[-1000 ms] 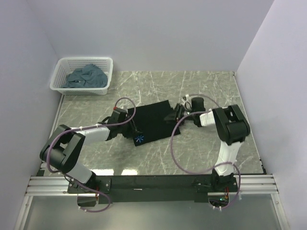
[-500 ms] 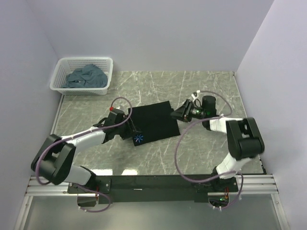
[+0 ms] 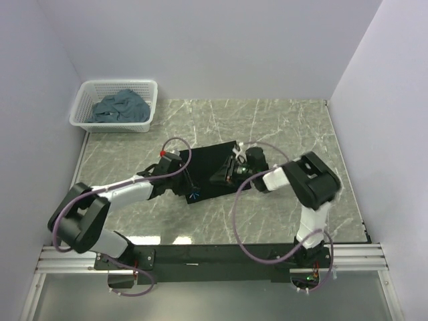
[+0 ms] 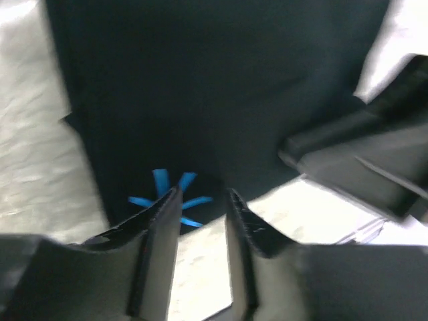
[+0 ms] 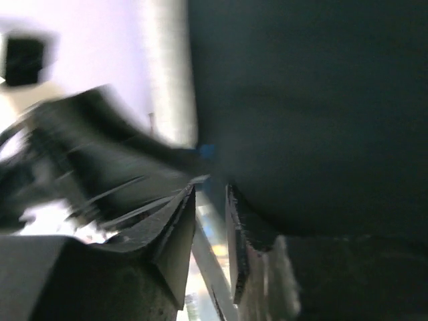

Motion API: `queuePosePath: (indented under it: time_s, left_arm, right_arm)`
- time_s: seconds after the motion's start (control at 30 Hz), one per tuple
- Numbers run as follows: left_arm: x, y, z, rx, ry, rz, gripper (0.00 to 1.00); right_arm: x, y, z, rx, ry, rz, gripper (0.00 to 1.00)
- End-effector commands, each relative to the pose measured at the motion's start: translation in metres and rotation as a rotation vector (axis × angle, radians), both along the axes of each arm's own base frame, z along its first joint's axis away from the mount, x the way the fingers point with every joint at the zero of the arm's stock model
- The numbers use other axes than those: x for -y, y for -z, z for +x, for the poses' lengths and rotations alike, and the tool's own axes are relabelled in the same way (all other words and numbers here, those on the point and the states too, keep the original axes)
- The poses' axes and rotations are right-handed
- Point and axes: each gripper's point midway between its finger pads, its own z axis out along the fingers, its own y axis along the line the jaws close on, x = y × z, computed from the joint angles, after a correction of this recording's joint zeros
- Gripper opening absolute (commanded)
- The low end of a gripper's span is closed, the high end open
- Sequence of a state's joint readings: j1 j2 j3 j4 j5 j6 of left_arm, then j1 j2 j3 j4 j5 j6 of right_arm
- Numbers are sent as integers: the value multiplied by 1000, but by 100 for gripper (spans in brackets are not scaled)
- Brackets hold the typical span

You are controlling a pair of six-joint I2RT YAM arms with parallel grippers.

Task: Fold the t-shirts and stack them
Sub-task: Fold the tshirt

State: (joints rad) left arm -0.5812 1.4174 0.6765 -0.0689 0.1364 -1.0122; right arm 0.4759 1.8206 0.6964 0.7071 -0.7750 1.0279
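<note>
Left gripper [image 4: 202,197] and right gripper [image 5: 210,194], jaws narrowly apart on nothing, are hovering with the shirt [image 3: 204,167] just beneath, and I am risking pinching one layer, dragging it crooked.

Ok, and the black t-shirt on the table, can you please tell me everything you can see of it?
The black t-shirt is soft, plain dark cloth. It lies folded into a rough rectangle, turned at an angle, near the middle of the marble table. A small pale-blue starburst print sits at its near left corner. The left gripper hovers just by that print, jaws apart. The right gripper is over the shirt's right half; whether it grips the cloth cannot be told.
</note>
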Motion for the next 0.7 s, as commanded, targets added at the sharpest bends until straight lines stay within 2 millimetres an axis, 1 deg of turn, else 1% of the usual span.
queuePosePath:
  time_s: [0.0, 0.03, 0.07, 0.1, 0.2, 0.23, 0.27, 0.3, 0.33, 0.4, 0.43, 0.47, 0.5, 0.57, 0.6, 0.63, 0.67]
  left_arm:
    - [-2, 25, -15, -96, -11, -2, 36]
    - [-3, 30, -19, -116, -13, 3, 35]
    - [-7, 36, -26, -142, -20, 9, 35]
    - [-10, 37, -27, -142, -29, 13, 34]
    - [-19, 40, -32, -150, -45, 45, 35]
    - [-19, 35, -30, -133, -50, 43, 35]
    - [-19, 30, -28, -117, -48, 41, 37]
    - [-18, 26, -27, -106, -46, 36, 39]
    - [-15, 13, -23, -73, -39, 18, 40]
    - [-13, 1, -19, -45, -35, 12, 43]
    - [-10, -12, -14, -14, -31, -6, 44]
    - [-8, -17, -13, 1, -22, -12, 45]
    - [-7, -22, -12, 9, -19, -16, 45]
    - [-4, -25, -11, 13, -10, -23, 45]
    - [-4, -23, -12, 4, -7, -24, 44]
    - [-4, -14, -14, -20, -5, -18, 44]
    - [-1, -9, -20, -48, 12, -30, 43]
  right_arm:
    - [5, 59, -3, -175, 88, -62, 32]
    - [11, 83, -13, -260, 106, -94, 31]
    - [17, 92, -14, -290, 124, -103, 29]
    - [21, 99, -23, -328, 118, -107, 29]
    - [23, 88, -27, -315, 97, -93, 29]
    - [22, 71, -23, -256, 83, -81, 29]
    - [23, 65, -24, -249, 78, -89, 29]
    - [25, 56, -19, -222, 82, -86, 29]
    - [27, 39, -17, -168, 75, -86, 29]
    - [32, 24, -11, -115, 85, -87, 29]
    - [38, 9, -5, -66, 96, -77, 29]
    - [42, 3, -4, -51, 97, -70, 29]
    - [50, -2, -2, -24, 110, -65, 29]
    - [60, -3, 0, -12, 123, -59, 29]
    - [67, 7, -4, -33, 133, -69, 29]
    - [79, 13, 1, -40, 160, -77, 29]
    - [85, 25, -5, -74, 168, -87, 28]
